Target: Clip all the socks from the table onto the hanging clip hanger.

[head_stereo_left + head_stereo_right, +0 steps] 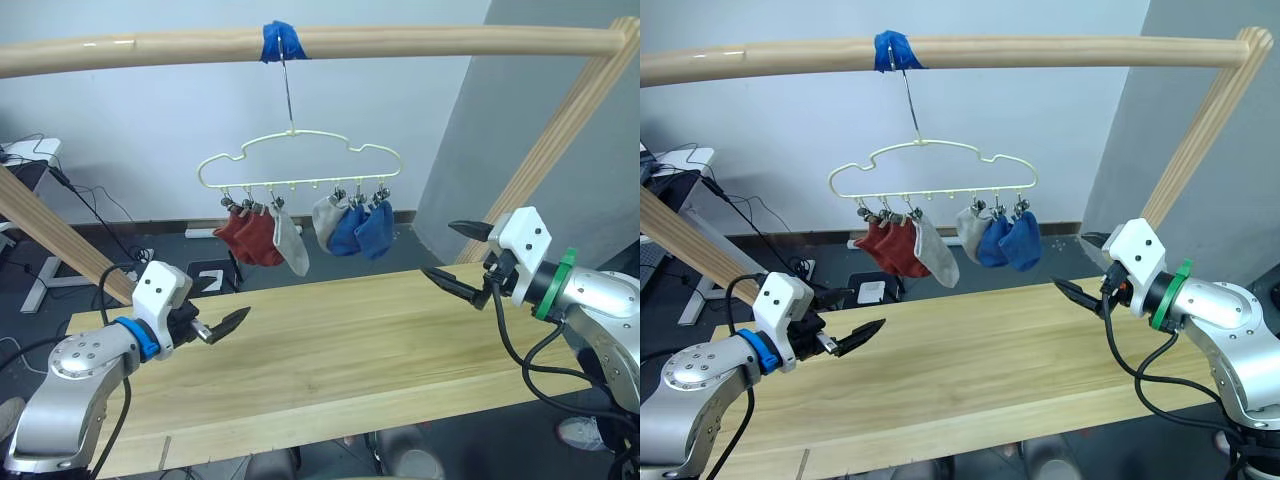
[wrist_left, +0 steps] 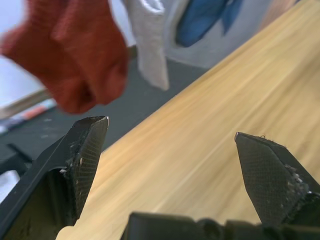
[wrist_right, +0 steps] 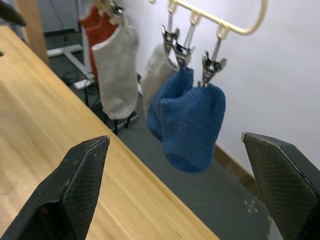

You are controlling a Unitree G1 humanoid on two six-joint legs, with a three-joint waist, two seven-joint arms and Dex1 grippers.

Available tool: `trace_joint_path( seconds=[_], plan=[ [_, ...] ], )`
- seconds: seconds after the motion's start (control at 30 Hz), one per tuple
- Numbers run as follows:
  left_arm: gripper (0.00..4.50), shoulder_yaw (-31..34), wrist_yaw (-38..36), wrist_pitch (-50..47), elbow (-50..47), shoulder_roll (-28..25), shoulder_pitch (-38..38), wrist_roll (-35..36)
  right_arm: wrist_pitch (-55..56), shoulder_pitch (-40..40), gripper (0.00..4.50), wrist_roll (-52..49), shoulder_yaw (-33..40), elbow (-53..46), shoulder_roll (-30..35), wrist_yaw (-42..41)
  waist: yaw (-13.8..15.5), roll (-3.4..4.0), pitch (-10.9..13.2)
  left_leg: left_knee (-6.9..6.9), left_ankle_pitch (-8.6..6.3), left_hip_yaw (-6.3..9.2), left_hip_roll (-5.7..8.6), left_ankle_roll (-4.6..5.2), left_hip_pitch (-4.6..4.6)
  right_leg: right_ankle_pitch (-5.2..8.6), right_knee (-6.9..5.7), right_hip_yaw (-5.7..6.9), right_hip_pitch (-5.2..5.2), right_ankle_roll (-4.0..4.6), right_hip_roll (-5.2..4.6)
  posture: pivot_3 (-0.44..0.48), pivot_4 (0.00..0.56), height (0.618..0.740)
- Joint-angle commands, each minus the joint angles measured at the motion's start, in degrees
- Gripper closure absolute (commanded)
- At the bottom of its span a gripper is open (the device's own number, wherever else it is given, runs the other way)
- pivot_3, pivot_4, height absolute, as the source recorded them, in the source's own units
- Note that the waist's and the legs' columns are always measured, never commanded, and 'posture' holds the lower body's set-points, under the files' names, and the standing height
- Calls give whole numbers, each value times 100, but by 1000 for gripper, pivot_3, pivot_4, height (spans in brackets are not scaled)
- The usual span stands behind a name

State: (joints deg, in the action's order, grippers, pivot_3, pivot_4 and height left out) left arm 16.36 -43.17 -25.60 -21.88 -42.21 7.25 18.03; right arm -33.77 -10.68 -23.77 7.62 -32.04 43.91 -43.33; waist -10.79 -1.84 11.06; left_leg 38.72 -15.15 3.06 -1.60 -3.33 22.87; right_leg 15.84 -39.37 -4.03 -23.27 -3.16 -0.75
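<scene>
On clip hanger (image 1: 300, 165): six socks (image 1: 262, 237) (clips sharp from right wrist); both pincers agape, empty.

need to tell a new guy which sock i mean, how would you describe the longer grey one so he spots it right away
Find the wooden pole with blue tape; the pale-yellow clip hanger hangs from it above the table. Six socks hang in two groups of three. The grey sock is the rightmost of the left group, beside the two rust-red socks, and hangs lowest; the other grey sock sits bunched against the blue socks.
</scene>
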Motion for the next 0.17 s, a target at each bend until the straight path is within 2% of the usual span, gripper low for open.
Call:
trace_joint_path(
  seconds=[0.03,0.17],
  plan=[
    [0,334,-5,198,121,-240,-27,-116,381,48,41,59,167,231,132,-203,11,-8,-78,0,0,0,-2,0,-2,0,0,0,1,1,2,-139,61,740],
    [0,423,-41,250,162,-296,-91,-55,673,97,41,136,129,419,207,-337,18,-10,-154,0,0,-5,-3,0,-7,-1,1,-4,5,0,3,-129,59,740]
  ],
)
